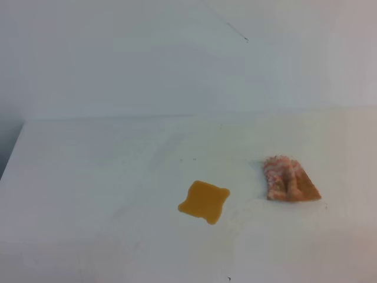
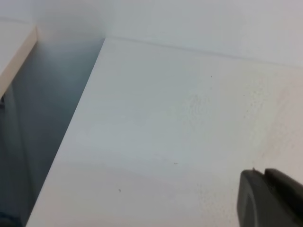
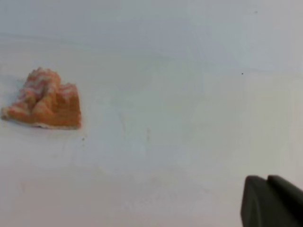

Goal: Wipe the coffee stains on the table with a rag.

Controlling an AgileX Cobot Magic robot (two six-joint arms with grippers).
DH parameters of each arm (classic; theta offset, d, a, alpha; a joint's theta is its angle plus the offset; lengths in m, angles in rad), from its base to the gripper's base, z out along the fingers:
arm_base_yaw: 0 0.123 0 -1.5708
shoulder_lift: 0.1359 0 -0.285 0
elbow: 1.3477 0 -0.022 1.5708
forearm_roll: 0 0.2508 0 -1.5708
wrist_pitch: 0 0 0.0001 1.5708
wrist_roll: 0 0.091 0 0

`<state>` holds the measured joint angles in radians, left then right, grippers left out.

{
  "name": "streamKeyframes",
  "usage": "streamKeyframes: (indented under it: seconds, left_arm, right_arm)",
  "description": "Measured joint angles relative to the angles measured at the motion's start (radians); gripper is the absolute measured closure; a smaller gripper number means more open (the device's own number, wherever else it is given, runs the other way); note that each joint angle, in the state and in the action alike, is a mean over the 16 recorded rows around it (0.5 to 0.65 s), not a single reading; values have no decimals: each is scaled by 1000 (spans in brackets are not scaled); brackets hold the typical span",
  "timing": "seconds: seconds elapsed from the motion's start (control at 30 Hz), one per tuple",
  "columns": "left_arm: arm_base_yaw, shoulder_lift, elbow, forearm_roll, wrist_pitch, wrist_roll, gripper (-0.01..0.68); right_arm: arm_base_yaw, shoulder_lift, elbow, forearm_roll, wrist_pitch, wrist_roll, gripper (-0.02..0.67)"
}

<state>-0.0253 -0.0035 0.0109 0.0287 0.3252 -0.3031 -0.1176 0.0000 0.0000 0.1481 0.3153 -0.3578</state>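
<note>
Task not begun, by look of it. Coffee stains (image 1: 204, 201) intact, glossy, mid surface (image 1: 94, 177). Rag (image 1: 289, 179) crumpled just right of puddle, apart from it, untouched (no hand near). Right hand (image 3: 272, 202) closed, holding nothing, well off rag. Left hand (image 2: 270, 197): only tip visible, state unclear. Left: grasp rag, wipe.

Neither arm shows up at all in the high view, and each wrist view only catches a dark corner of its own gripper, the left gripper (image 2: 272, 198) and the right gripper (image 3: 271, 201), both chopped off by the bottom-right edge so you can only see the fingertips. The rag (image 3: 45, 99) is soft and blurry in the right wrist view, weave unreadable. The table (image 2: 180, 132) runs off the frame on 2 sides in the left wrist view.
</note>
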Motion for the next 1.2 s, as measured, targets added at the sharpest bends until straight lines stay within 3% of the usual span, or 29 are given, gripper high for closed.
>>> streamKeyframes:
  seconds: [0.93, 1.2]
  left_arm:
    - [0, 2, 5, 0, -1, 1, 674]
    - [0, -2, 14, 0, -8, 1, 673]
  right_arm:
    - [0, 0, 0, 8, -1, 0, 652]
    - [0, 0, 0, 79, -72, 0, 652]
